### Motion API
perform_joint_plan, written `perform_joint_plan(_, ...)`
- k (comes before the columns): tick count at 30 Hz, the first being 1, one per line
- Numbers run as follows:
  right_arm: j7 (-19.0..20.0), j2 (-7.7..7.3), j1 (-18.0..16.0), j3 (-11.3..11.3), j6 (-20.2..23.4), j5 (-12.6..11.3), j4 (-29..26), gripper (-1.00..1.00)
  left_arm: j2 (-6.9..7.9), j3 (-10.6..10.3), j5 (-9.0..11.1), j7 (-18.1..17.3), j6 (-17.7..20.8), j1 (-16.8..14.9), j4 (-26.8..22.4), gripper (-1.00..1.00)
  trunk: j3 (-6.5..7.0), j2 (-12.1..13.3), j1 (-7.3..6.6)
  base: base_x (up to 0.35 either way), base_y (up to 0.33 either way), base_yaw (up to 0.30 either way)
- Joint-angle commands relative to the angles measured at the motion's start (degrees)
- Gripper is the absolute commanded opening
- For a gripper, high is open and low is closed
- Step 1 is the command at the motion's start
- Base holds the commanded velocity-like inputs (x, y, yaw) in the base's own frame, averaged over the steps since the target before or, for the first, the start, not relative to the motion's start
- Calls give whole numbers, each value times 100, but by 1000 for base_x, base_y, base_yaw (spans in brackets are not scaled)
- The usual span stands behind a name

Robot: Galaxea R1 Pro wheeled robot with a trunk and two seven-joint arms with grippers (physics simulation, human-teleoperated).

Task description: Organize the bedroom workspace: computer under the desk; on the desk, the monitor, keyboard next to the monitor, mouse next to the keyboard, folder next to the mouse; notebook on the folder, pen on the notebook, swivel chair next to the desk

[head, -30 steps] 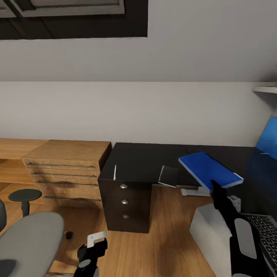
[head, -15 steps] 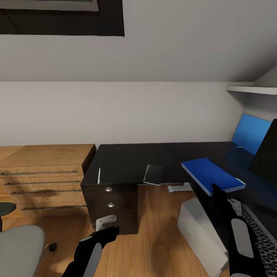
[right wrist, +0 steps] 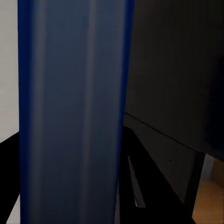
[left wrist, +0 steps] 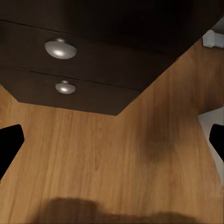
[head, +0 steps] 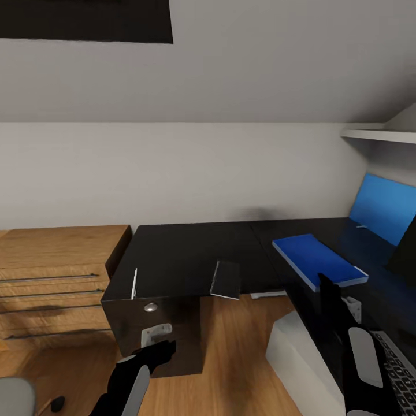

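My right gripper [head: 325, 284] is shut on the near edge of the bright blue folder [head: 315, 260], holding it over the right wing of the black desk [head: 185, 254]. Up close, the folder [right wrist: 70, 112] sits between the dark fingers. The dark grey notebook [head: 226, 279] lies at the desk's front edge, and the white pen [head: 134, 282] lies above the drawer unit. The grey computer [head: 294, 352] stands on the floor, and the keyboard [head: 400, 370] lies on the desk's right wing. The monitor [head: 407, 248] shows at the right edge. My left gripper [head: 157, 348] hangs open before the drawers [left wrist: 60, 49].
A wooden dresser [head: 52, 271] stands left of the desk. A corner of the swivel chair [head: 11, 398] and one of its small black casters [head: 56, 403] on the floor show at the bottom left. A blue wall panel [head: 384, 208] and a white shelf [head: 378, 134] are at the right.
The whole view has swung right and nearer the desk, so dresser and chair slid left. My left arm has risen toward the drawers. The right gripper still holds the folder.
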Motion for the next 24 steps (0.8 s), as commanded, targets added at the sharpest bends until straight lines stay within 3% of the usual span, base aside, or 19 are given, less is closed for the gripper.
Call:
perform_joint_plan(1,-34,6,-6,-14,36,-78,-7,-100,5,-8,60,52,18,-3,-6,100,-6,-3,3,331,0,0)
perform_joint_plan(6,-28,27,-6,-26,38,-244,-35,-100,8,-12,66,51,32,-3,-4,100,-6,-3,3,269,0,0)
perform_joint_plan(11,-94,1,-6,-15,11,-365,-17,-100,-6,-10,72,51,39,-3,-23,100,-6,-3,3,47,0,0)
perform_joint_plan(18,-588,-206,-43,-13,-16,-366,32,-100,-13,-10,80,51,48,-3,-180,100,-6,-3,3,6,0,0)
perform_joint_plan(19,-705,-302,-155,-3,-29,-361,140,-100,-14,-13,83,51,50,-3,-243,100,-6,-3,3,0,0,0)
perform_joint_plan(24,-1156,-895,-1826,288,-249,-344,1823,-100,-14,-18,93,51,52,-3,-298,100,-6,-3,3,0,0,0)
